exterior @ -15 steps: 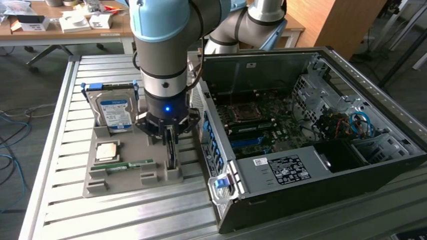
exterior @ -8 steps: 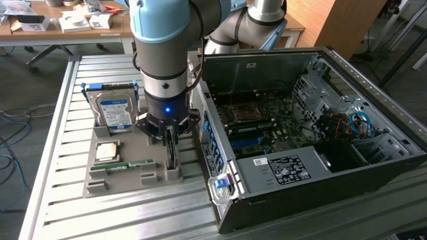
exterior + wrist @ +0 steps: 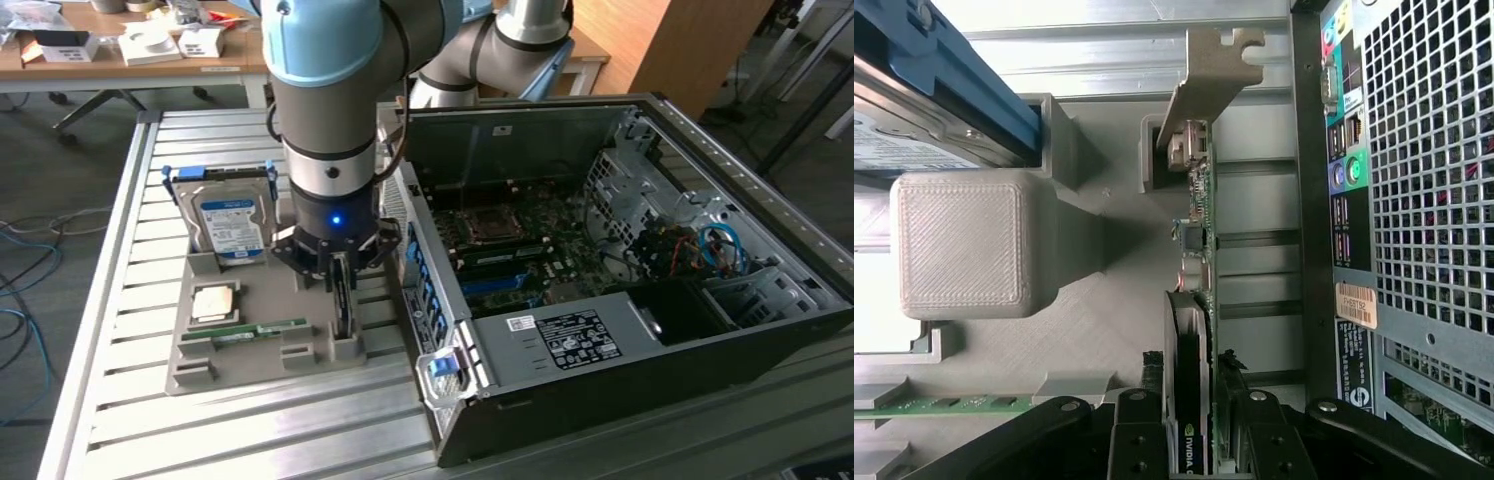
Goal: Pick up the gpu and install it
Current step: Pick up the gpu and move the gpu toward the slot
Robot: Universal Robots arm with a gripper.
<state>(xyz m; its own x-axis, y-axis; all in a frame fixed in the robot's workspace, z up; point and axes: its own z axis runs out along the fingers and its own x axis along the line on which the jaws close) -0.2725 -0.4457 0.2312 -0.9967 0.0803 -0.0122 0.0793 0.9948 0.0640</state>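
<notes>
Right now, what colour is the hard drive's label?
The hard drive label is blue; exterior view shows it best.

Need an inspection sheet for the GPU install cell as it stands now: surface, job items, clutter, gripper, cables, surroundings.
surface: slatted metal table, carrying a grey parts holder and an open PC case.
job's things: gpu stands on edge in a holder slot, beside the case.
clutter: hard drive, processor chip and memory stick, all in the holder.
gripper: gripper is down over the gpu from above, jaws on either side and apparently closed on it.
cables: blue and red wires inside the case; loose cables on the floor.
surroundings: desk with boxes behind the table.
</notes>
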